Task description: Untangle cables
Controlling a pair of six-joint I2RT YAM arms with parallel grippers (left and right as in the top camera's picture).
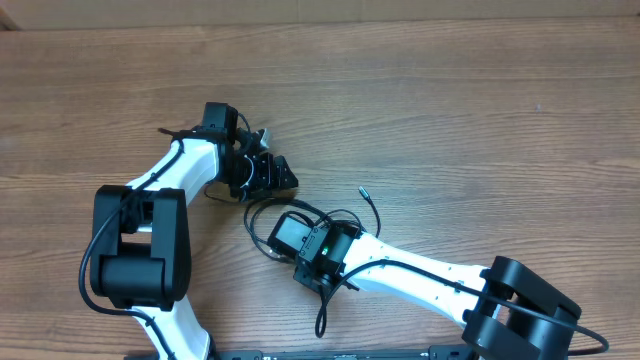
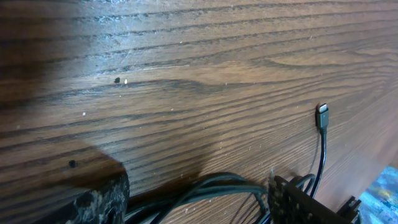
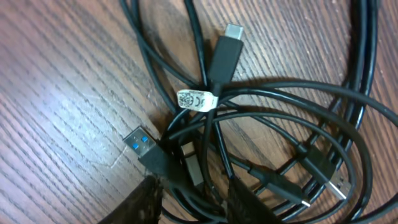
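a: where's the tangle, relative to the right gripper [image 3: 196,202]?
b: right under it and just ahead. the cables [image 3: 211,118] cross in a heap in front of its fingertips [image 3: 149,199], and a few strands run into the gap between them.
a: so it's clamped on them?
b: no, the fingers stand spread, straddling the strands. i'd guess it sits that low to single one cord out of the pile.
a: any free ends?
b: a blue-tongued usb plug [image 3: 140,142] lies just ahead of one finger. a slim plug [image 3: 233,31] lies farther ahead, past a white label [image 3: 196,99] wrapped round a cord. loops lie over both their cords.
a: and the left gripper [image 1: 278,176]?
b: low over the table [image 1: 450,100], beside the heap rather than over it. its fingers are spread, not closed. a loose plug [image 2: 322,115] lies ahead and to its right, apart from the heap.
a: why sit there?
b: probably to hold or pull one side while the right arm draws a strand out.
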